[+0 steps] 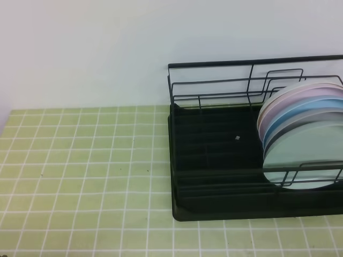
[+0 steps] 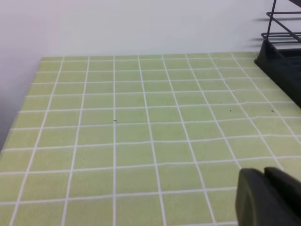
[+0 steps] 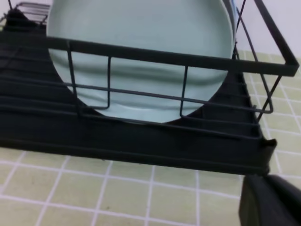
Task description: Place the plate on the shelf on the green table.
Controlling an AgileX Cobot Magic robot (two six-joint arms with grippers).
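Shelf: black wire shelf (image 1: pixel 214 144) with slatted tray base, standing on the green tiled surface (image 1: pixel 80 171) at its right side, against the pale wall (image 1: pixel 107 48)
Plate: pale mint plate (image 1: pixel 305 155) stands on edge in the right end of the shelf, frontmost of a leaning row, behind the shelf's low front rail
Other plates: just behind the mint plate, toward the shelf's back rail, a grey plate, then blue, pinkish and whitish ones (image 1: pixel 292 96), overlapping one another
Right wrist view: the mint plate (image 3: pixel 141 52) fills the shelf's near end, its lower edge down in the tray behind the wire bars
Left hand: dark tip (image 2: pixel 268 197) low over bare tiles, well left of the shelf, shut and holding nothing
Right hand: dark tip (image 3: pixel 270 202) just in front of the shelf's front corner, shut, nothing in it, clear of the plate
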